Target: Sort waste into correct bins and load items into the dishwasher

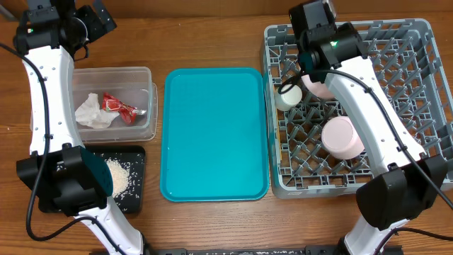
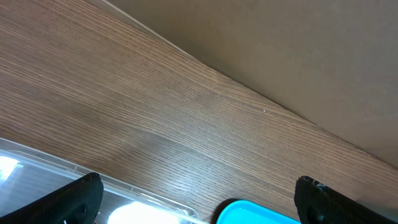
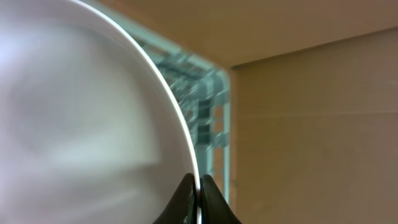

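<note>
1. Nearest, at the lower left of the overhead view, the black tray (image 1: 136, 198) lay on the worktop (image 1: 212, 227) with white grains (image 1: 117, 177) scattered in it.
2. Just above it, the clear tub (image 1: 150, 99) held the crumpled napkin (image 1: 92, 111) and the red wrapper (image 1: 119, 105), touching each other.
3. The teal tray (image 1: 212, 134) filled the centre, between the tub and the grey rack (image 1: 318, 185) on the right.
4. In the rack, the pink dish (image 1: 343, 137) sat in the lower middle, and the white cup (image 1: 287, 95) stood higher up by the left wall.
5. The right arm (image 1: 368, 106) ran from the lower right corner up over the rack. The right jaws were closed on the thin rim of the pale plate (image 3: 81, 112), their fingers (image 3: 185, 199) pinching its edge. From overhead the plate showed just right of the cup, mostly hidden by the arm.
6. Farthest, the left arm (image 1: 48, 92) ended in the upper left corner. The left jaws stood wide apart, holding nothing, above the tub's far rim and bare worktop.
</note>
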Motion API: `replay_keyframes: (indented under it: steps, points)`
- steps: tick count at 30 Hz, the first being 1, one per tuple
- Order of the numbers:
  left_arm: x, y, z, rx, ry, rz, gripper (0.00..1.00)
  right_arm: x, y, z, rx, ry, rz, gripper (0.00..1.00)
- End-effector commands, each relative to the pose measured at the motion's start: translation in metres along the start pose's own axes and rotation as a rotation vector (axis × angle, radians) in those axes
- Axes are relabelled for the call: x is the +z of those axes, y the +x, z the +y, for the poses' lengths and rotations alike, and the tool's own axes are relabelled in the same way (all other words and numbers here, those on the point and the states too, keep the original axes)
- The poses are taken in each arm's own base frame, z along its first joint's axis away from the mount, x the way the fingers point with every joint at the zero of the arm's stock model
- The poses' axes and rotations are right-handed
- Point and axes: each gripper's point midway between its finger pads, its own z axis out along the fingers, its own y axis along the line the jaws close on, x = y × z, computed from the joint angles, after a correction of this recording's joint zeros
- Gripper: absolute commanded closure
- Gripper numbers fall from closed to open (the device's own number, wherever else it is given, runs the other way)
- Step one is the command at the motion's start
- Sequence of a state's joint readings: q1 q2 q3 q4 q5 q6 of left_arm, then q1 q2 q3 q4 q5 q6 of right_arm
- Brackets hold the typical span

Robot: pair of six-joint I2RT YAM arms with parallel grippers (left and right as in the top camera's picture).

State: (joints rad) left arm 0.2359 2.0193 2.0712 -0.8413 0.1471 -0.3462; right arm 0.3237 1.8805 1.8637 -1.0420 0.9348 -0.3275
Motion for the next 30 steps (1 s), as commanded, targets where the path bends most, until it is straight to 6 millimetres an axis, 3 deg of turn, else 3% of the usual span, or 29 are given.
replay_keyframes:
  steps: [1, 8, 17, 24, 30]
  points:
    - [0.001, -0.005, -0.004, -0.014, 0.014, -0.008, 0.00, -0.007, -0.005, -0.030, -0.022, 0.166, 0.003, 0.96]
    - [0.001, -0.005, -0.004, -0.014, 0.014, -0.008, 0.00, -0.012, -0.001, -0.022, -0.055, 0.148, 0.013, 0.96]
    - [0.001, -0.005, -0.004, -0.014, 0.014, -0.008, 0.00, -0.018, -0.003, 0.004, -0.032, 0.041, -0.014, 0.96]
    - [0.001, -0.005, -0.004, -0.014, 0.014, -0.008, 0.00, -0.020, 0.010, 0.030, -0.048, -0.102, 0.016, 0.96]
    - [0.001, -0.005, -0.004, -0.014, 0.014, -0.008, 0.00, -0.020, 0.010, 0.030, -0.046, -0.103, 0.016, 0.96]
